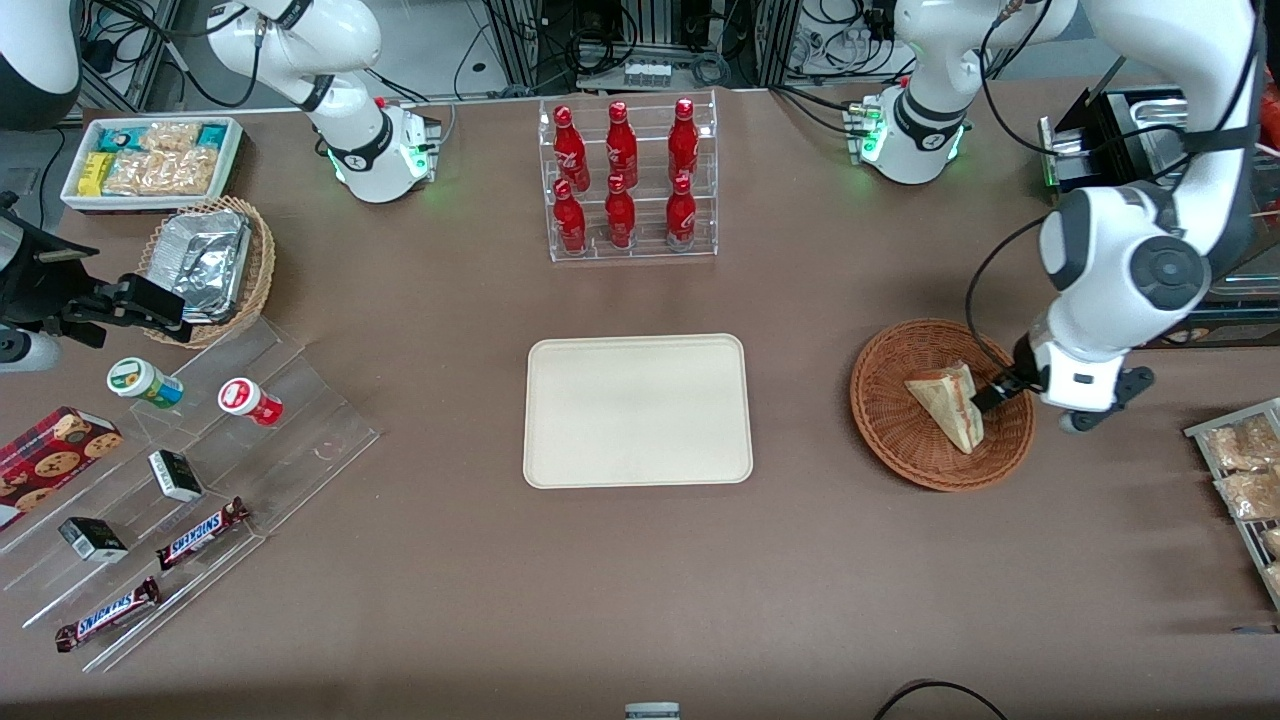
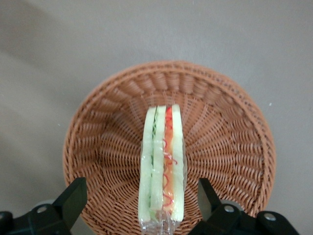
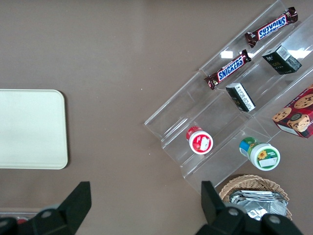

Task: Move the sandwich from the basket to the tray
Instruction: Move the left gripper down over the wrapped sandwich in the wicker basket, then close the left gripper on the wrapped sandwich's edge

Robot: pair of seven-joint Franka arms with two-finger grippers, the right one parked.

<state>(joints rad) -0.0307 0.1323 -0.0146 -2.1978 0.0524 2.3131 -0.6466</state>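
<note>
Woven wicker basket (image 2: 98, 147) holds triangular sandwich (image 2: 162, 166); claw (image 2: 139, 205) straddles.

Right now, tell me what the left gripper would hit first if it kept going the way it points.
Probably the sandwich: the left gripper is open, with one of its fingers on each side of the wedge in the basket. Depth is uncertain.

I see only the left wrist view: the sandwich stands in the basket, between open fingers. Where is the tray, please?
Observer: The tray lies beside the basket, toward the parked arm's end of the table.
Operator: Is something on it?
Observer: No, the front view shows nothing on it.
Operator: Where is the hand exactly?
Observer: The hand is high over the basket, at the end of the sandwich that faces the working arm's end of the table.
</note>
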